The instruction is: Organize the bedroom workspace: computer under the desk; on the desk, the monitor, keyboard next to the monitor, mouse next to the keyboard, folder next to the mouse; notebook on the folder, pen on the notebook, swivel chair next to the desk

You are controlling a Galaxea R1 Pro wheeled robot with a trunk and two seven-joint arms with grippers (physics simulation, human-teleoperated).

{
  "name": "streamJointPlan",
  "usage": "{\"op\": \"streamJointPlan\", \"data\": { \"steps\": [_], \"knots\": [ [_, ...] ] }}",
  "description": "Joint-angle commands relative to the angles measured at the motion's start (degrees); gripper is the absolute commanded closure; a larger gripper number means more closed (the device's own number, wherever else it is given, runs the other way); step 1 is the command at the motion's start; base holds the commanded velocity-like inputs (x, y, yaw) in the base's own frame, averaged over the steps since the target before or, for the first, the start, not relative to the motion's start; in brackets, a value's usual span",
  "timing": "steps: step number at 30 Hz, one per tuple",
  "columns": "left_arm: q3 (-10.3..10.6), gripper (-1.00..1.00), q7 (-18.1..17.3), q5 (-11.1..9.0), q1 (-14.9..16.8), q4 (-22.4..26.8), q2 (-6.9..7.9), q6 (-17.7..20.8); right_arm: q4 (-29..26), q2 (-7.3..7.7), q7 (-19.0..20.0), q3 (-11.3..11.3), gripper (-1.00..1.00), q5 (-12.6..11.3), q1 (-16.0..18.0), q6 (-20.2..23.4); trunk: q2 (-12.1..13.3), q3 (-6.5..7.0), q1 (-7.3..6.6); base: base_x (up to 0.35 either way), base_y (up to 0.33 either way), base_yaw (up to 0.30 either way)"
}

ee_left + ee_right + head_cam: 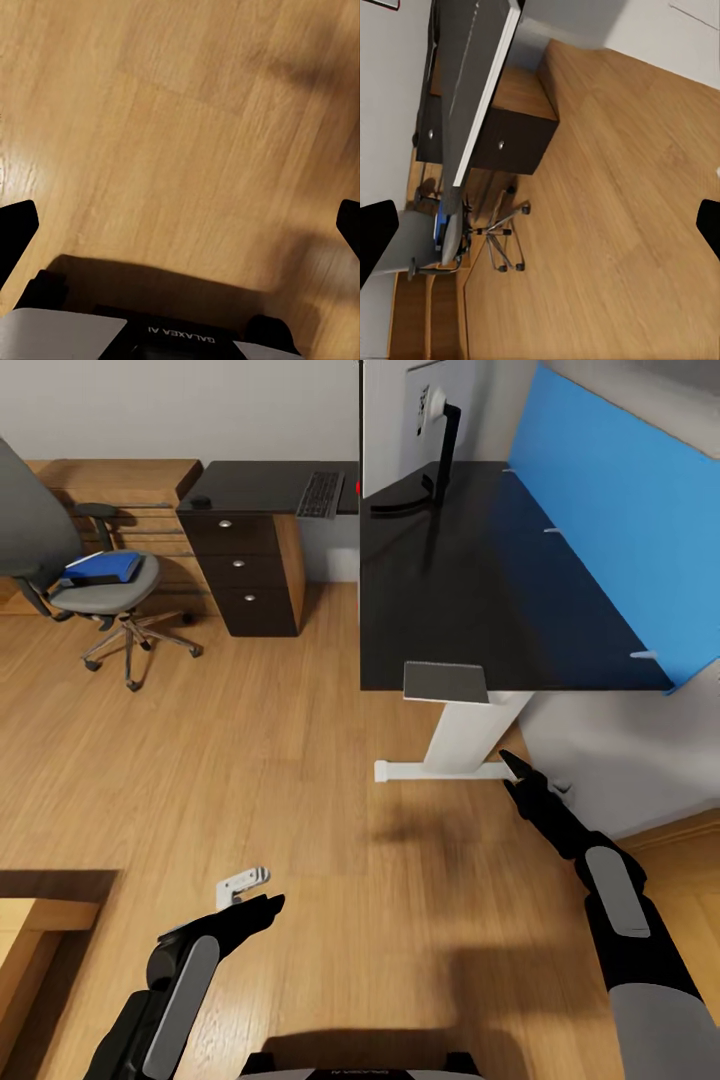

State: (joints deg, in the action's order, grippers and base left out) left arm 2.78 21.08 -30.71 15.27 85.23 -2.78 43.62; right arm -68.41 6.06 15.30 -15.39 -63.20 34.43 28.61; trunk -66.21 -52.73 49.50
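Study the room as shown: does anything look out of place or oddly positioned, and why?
The blue folder lies on the swivel chair's seat instead of on the desk. The chair stands apart from the desk, out on the wood floor. A small white object lies loose on the floor.

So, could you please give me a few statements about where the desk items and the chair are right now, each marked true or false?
1. The folder lies on the seat of the swivel chair. True.
2. The keyboard is on the floor. False: it rests on the desk, beside the monitor.
3. The mouse sits on the desktop above the drawer unit. True.
4. The left end effector grips the folder. False: it is open above bare floor.
5. The right end effector rests on the desktop. False: it hangs low near the desk leg.
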Motion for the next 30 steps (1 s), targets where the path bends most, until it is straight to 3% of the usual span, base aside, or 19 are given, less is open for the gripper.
{"op": "streamJointPlan", "data": {
  "steps": [1,30],
  "knots": [
    [0.03,-1.00,0.55,-0.60,0.02,-0.04,-0.01,0.12,0.01,-0.02,0.08,0.01,-1.00,-0.22,0.03,0.37,-0.02,0.06,0.00,0.000,0.000,-0.029],
    [0.01,-1.00,0.61,-0.61,0.02,-0.41,0.06,0.06,-1.89,-0.34,0.17,2.52,-1.00,0.69,-1.02,-0.04,-0.02,2.72,0.00,0.000,0.000,-0.015]
  ]
}}
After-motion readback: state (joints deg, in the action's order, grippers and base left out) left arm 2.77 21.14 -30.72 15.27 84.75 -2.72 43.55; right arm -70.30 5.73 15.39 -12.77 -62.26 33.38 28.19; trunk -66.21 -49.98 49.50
